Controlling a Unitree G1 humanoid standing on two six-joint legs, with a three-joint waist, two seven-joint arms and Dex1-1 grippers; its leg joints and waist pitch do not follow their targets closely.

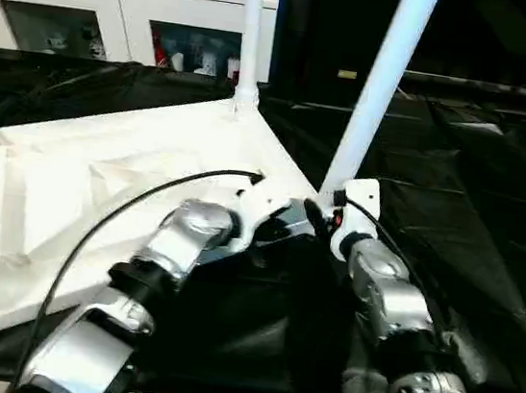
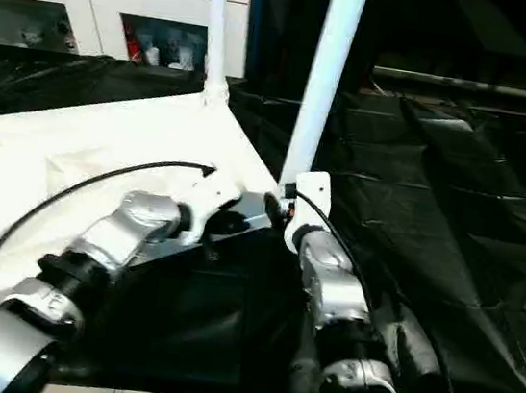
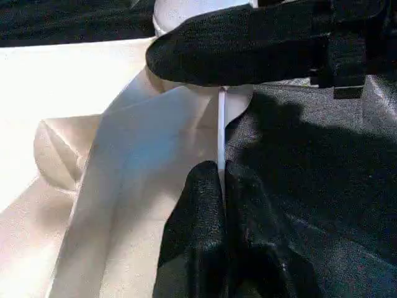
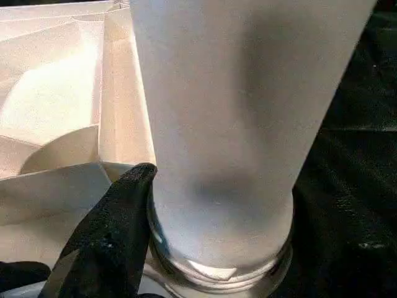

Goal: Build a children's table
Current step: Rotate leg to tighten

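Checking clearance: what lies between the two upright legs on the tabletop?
Bare rim of the tabletop runs between the far leg and near leg, in the left eye view.

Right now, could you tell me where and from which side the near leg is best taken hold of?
Grip the near leg low on its round shaft, just above the corner socket, probably from the robot's side, where the right gripper already has a finger against it. The tabletop blocks the left side, and the shaft leans, so a low grip likely steadies it best.

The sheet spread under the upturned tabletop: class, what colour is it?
Black, a crinkled plastic sheet; it shows best in the left eye view.
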